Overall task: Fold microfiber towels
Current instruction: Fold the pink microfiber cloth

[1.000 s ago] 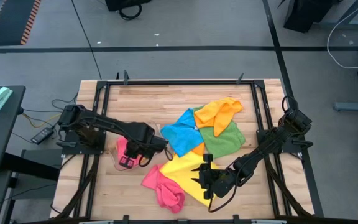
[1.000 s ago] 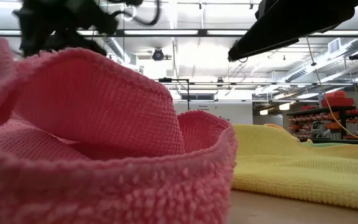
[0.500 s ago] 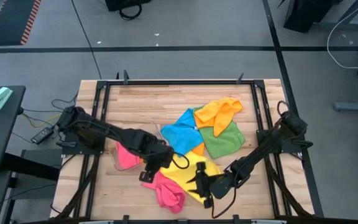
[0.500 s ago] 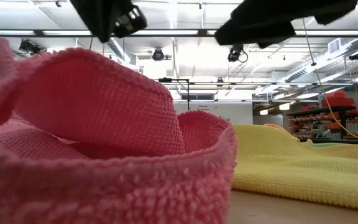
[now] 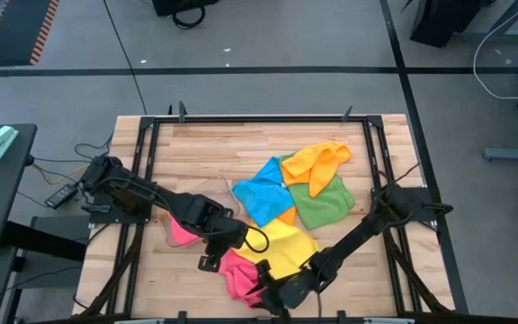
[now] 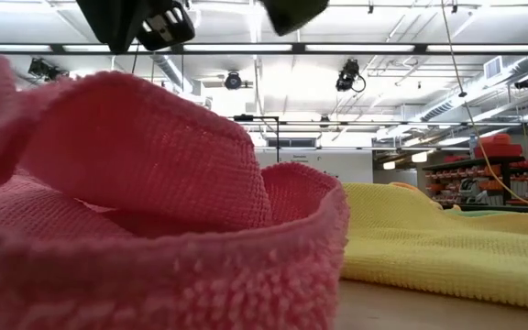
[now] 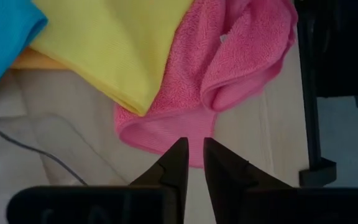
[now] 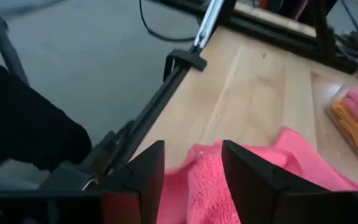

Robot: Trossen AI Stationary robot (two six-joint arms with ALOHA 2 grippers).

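Both pincers moved onto pink towel; no writing legible.

The high view looks straight down on the whole desk. The low view sits at desk height against the pink towel, facing the room. Each wrist view looks closely past its own fingers at that same pink towel near the desk's front edge.

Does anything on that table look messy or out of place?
Yes: the towels lie unfolded. The pink towel is crumpled at the near edge, partly under the yellow towel; the blue, orange and green towels overlap in a heap.
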